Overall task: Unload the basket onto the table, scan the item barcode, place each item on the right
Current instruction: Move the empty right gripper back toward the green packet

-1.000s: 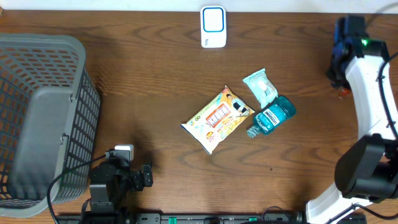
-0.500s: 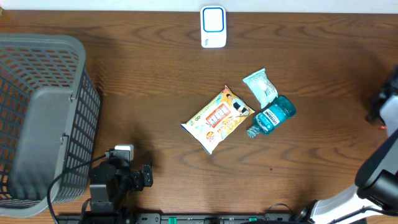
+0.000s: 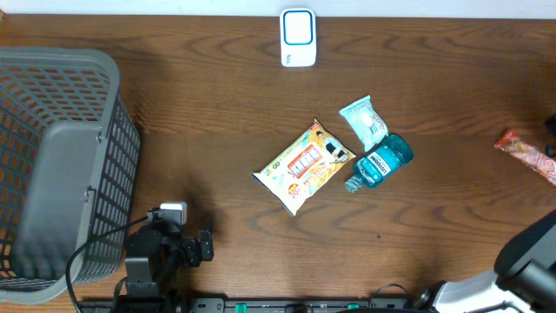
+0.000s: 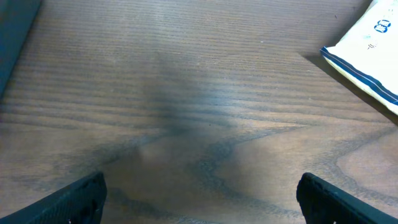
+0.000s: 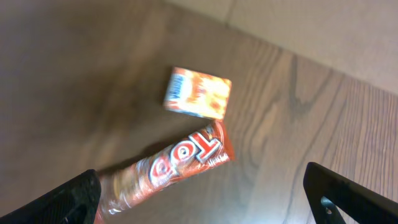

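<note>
The right end effector (image 5: 205,202) is spread wide and empty. A red snack packet (image 5: 168,167) is seen just below it, at the lower left of the wrist frame, with its long axis slanting up to the right. Overhead, it is found at the right edge. The left end effector (image 4: 205,205), also wide, is well apart.

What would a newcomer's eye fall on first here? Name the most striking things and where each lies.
The big grey mesh basket fills the left side of the table. In the middle lies a bright cluster: a yellow snack pouch, a blue bottle and a pale green packet, with a white scanner at the far edge. A red wrapped bar shows at the right edge, beside a small orange box.
</note>
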